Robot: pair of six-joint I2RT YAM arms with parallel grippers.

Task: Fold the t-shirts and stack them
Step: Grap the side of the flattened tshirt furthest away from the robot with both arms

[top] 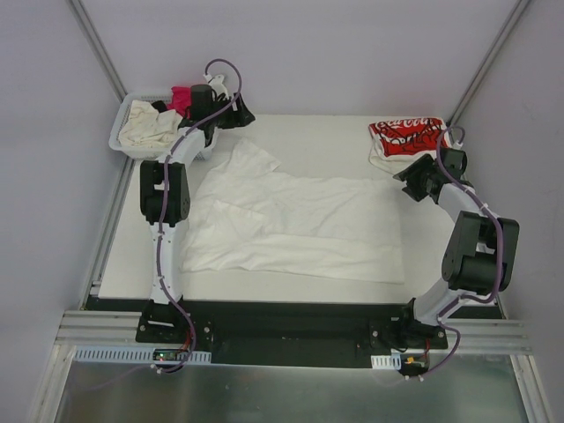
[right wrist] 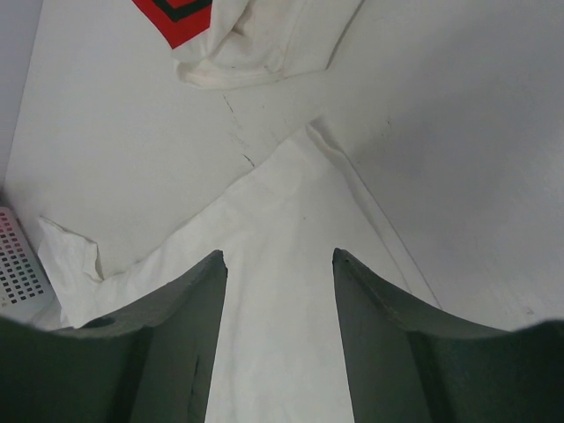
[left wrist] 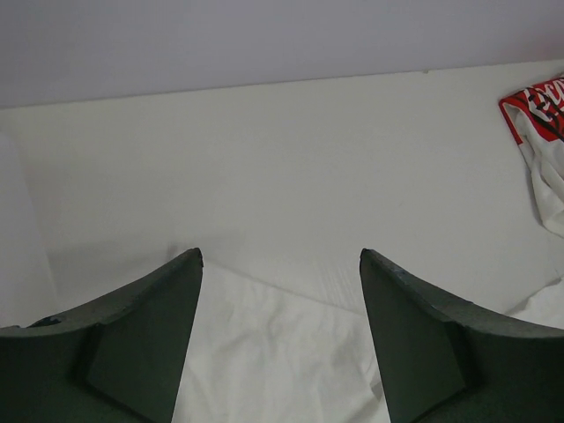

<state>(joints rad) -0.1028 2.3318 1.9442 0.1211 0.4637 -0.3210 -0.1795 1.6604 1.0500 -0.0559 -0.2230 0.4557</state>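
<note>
**Two grippers spread above one flat shirt**

The left gripper and the right gripper both have their fingers spread and grip nothing. One large white shirt lies flat on the table, below and between each pair. Farther back are one red-printed shirt on the right and one basket of crumpled shirts on the left.
</note>
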